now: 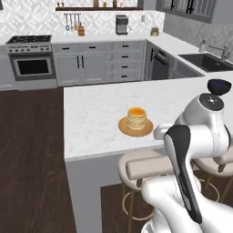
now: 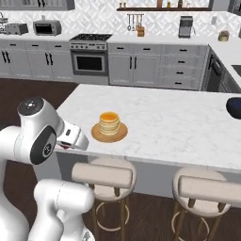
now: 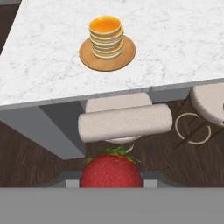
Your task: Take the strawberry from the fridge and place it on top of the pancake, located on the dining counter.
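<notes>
fingers (image 3: 112,183) grip the strawberry (image 3: 112,170) above a stool (image 3: 124,122), short of the pancake (image 3: 106,37).

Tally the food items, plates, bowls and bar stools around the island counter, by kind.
Strawberry, in the hand: 1
Pancake stack: 1
Wooden plate: 1
Dark bowl: 1
Bar stools: 2
Total: 6
</notes>
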Available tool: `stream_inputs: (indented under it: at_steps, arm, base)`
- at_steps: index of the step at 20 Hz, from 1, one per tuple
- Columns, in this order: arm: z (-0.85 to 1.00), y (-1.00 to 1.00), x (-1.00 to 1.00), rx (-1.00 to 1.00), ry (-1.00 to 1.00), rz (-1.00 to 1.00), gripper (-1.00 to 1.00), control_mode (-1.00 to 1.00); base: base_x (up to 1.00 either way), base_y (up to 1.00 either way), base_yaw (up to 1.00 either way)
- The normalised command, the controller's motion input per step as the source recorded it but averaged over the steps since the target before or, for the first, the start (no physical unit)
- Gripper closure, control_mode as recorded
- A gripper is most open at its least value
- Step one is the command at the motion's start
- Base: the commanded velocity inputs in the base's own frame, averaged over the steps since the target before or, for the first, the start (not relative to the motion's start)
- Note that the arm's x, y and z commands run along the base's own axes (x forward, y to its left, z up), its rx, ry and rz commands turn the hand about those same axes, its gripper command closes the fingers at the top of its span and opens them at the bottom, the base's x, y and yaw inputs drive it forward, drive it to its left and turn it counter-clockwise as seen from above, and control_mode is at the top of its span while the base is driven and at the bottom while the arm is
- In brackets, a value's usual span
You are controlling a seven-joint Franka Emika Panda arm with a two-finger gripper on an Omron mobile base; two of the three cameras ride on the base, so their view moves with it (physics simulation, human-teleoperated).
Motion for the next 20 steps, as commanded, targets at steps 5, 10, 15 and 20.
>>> stream_inputs:
  at_steps: [5,10,15,20]
  arm:
    - [0.0,0.0,0.0,0.0,0.0,0.0,1.0,1.0]
    - [0.0,0.0,0.0,0.0,0.0,0.0,1.0,1.0]
    - [0.0,0.0,0.22,0.0,0.0,0.0,1.0,-1.0]
    - [0.0,0.0,0.98,0.0,0.09,0.0,1.0,-1.0]
  base:
    - [0.77,0.01,0.0]
    - [0.37,0.01,0.0]
    - [0.0,0.0,0.0]
    - [0.0,0.0,0.0]
